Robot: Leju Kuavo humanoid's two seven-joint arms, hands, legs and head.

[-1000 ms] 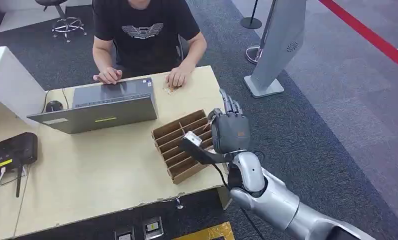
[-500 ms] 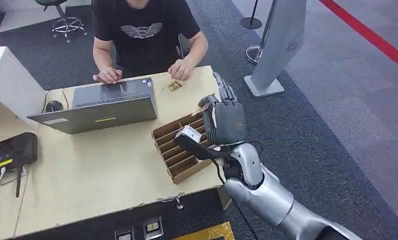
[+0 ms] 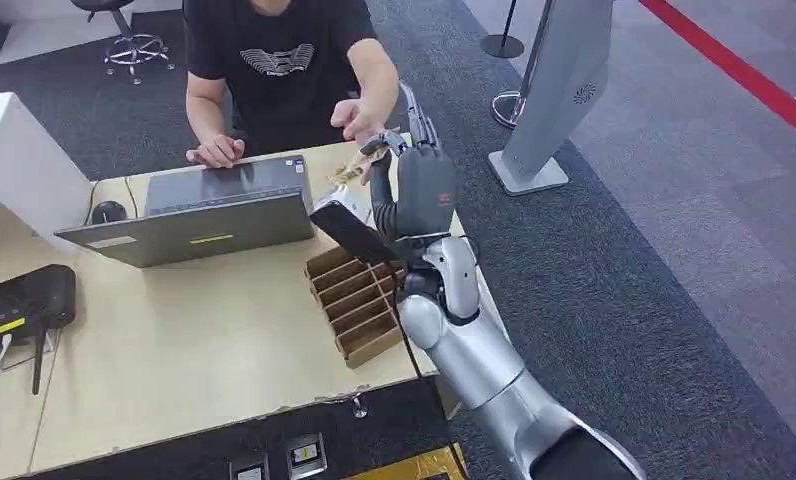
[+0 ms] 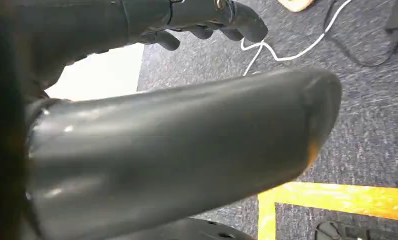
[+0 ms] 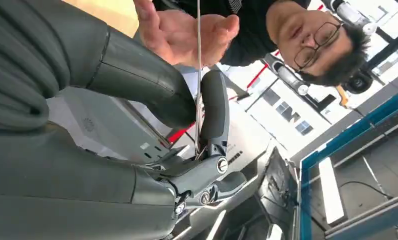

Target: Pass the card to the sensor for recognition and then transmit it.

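My right hand [image 3: 416, 185] is raised over the far edge of the table [image 3: 174, 350], in front of a seated person. In the right wrist view it pinches a thin card [image 5: 198, 75], seen edge-on, between the thumb and a finger [image 5: 213, 107]. The person's open hand [image 3: 359, 115] hovers just beyond the card [image 3: 372, 146], palm toward it [image 5: 187, 30]. A gold-patterned card [image 3: 346, 174] lies on the table below. My left hand [image 4: 202, 20] hangs over the floor, holding nothing, with its fingers loosely apart.
A slotted cardboard tray [image 3: 359, 300] sits below my right arm. An open laptop [image 3: 204, 215] stands in front of the person, whose other hand rests on it. A black device [image 3: 24, 300] with cables lies at the table's left edge. A grey kiosk stand [image 3: 554, 100] rises at the right.
My right hand rose from above the cardboard tray and moved toward the person with the card. The person's hand lifted off the table to meet it.
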